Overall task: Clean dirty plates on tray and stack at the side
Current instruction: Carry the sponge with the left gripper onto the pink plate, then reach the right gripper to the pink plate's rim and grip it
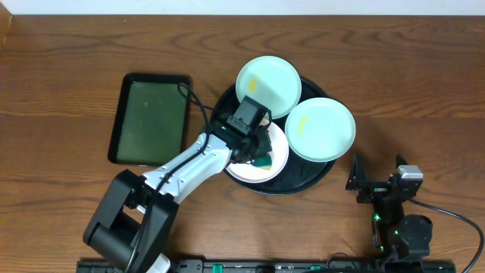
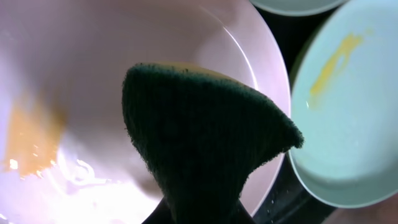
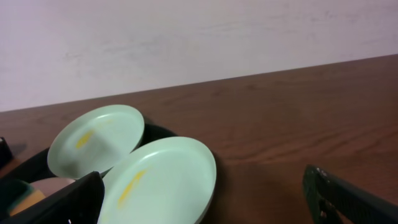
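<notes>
The round black tray [image 1: 321,176] holds three plates. One mint plate [image 1: 268,86] leans on its far rim and another mint plate [image 1: 320,129] lies at its right; both carry a yellow smear. The white plate [image 1: 279,163] lies at the tray's front, partly under my left gripper [image 1: 258,152]. That gripper is shut on a dark green sponge [image 2: 199,137] pressed over the white plate [image 2: 93,68], which has a yellow smear at its left [image 2: 28,140]. My right gripper [image 1: 377,180] is open and empty, right of the tray, facing the far side of the table.
A rectangular black tray with a green floor [image 1: 117,121] lies left of the round tray. Brown wooden table [image 1: 394,68] lies all around. A pale wall [image 3: 186,37] stands behind the table in the right wrist view.
</notes>
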Tool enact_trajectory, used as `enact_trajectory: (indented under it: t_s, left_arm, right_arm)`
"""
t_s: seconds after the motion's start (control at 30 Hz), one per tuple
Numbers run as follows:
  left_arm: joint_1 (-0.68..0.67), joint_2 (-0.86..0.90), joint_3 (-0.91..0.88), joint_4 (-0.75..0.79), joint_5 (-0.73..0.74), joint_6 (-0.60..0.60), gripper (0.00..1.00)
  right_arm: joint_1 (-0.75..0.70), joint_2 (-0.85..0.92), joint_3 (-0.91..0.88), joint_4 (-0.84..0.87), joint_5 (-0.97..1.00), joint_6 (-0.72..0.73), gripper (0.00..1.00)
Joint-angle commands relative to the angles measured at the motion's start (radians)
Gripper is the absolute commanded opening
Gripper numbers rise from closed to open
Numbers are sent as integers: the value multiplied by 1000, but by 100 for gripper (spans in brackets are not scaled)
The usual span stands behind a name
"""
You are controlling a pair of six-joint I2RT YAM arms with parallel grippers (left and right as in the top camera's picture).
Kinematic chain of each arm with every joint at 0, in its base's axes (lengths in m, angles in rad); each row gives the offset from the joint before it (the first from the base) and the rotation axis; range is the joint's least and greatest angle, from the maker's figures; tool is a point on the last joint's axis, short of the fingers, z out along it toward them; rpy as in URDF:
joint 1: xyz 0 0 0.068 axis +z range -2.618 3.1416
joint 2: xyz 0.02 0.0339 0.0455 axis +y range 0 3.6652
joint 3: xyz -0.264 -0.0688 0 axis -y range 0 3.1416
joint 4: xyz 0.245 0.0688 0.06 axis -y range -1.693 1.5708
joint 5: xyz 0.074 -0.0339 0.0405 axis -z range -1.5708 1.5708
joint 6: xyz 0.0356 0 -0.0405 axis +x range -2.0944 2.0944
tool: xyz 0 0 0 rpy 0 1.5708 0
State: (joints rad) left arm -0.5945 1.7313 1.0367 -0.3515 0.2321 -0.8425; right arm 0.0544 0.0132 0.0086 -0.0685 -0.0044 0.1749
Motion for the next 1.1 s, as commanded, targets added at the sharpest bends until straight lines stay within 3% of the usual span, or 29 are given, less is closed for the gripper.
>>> enact_trajectory:
  t_s: [0.0, 0.2, 0.33, 0.43, 0.5, 0.7, 0.83, 0.93, 1.07]
  left_arm:
    - [24, -21, -1, -2, -22, -16, 7]
    - [44, -21, -1, -13, -47, -16, 8]
    - [43, -21, -2, -13, -46, -16, 7]
    - [43, -21, -2, -12, -47, -16, 7]
    - [43, -21, -2, -12, -47, -16, 7]
    - [43, -21, -2, -13, -61, -16, 7]
    - [43, -21, -2, -12, -61, -16, 7]
    - [43, -21, -2, -12, -61, -16, 7]
    - [43, -21, -2, -13, -61, -16, 7]
  right_arm:
    - [-8, -2, -3, 42, -2, -7, 99]
    - [-8, -2, -3, 191, -144, 148, 99]
    - [-8, -2, -2, 589, -280, 144, 99]
    - [-8, 1, 63, 772, -182, 81, 99]
    - [-8, 18, 175, 681, -150, -5, 99]
    - [-8, 352, 784, -197, -31, -292, 99]
    - [-8, 693, 1143, -694, -110, -356, 99]
    - [-8, 883, 1314, -867, -286, -324, 99]
    - [-8, 1044, 1398, -831, -624, -235, 99]
